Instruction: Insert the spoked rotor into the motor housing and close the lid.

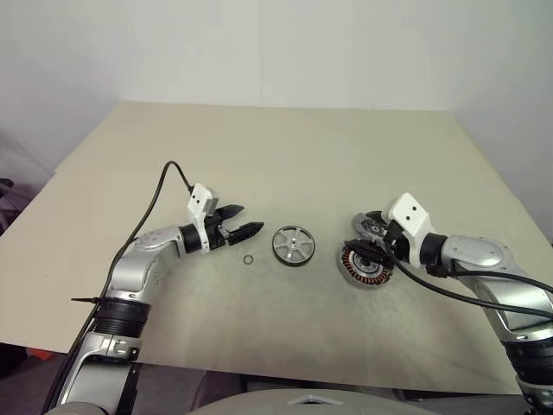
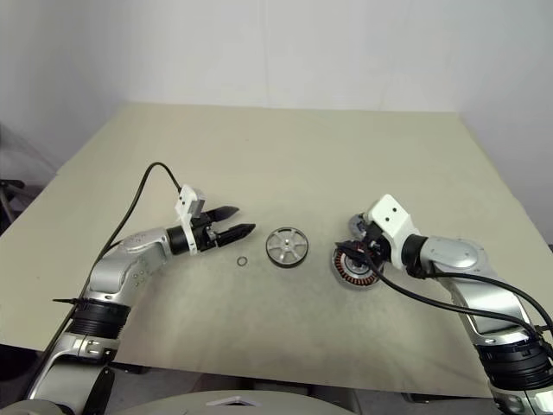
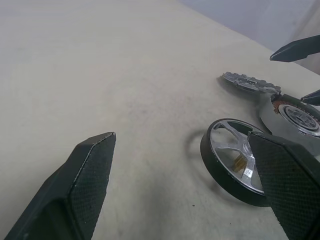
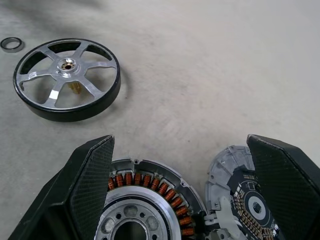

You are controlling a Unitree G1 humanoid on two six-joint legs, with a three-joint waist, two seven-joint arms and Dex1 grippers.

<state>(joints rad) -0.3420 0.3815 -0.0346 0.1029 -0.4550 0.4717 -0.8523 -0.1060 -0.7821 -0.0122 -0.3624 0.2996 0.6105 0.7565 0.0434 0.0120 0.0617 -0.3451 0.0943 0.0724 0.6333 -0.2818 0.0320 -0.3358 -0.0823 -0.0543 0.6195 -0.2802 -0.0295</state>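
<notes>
The shiny spoked rotor (image 1: 293, 245) lies flat in the middle of the table. To its right is the motor housing (image 1: 359, 271) with its ring of copper coils (image 4: 150, 186). The dull grey lid (image 1: 371, 226) sits just behind the housing and touches its rim. My left gripper (image 1: 251, 219) is open, a short way left of the rotor, and points at it with nothing between its fingers. My right gripper (image 1: 373, 249) hangs open just above the housing. One of its fingers (image 4: 90, 190) is over the housing's edge, the other over the lid (image 4: 240, 197).
A small dark ring (image 1: 249, 260) lies on the table between my left gripper and the rotor. The beige table (image 1: 285, 156) stretches bare behind the parts, with a white wall beyond its far edge.
</notes>
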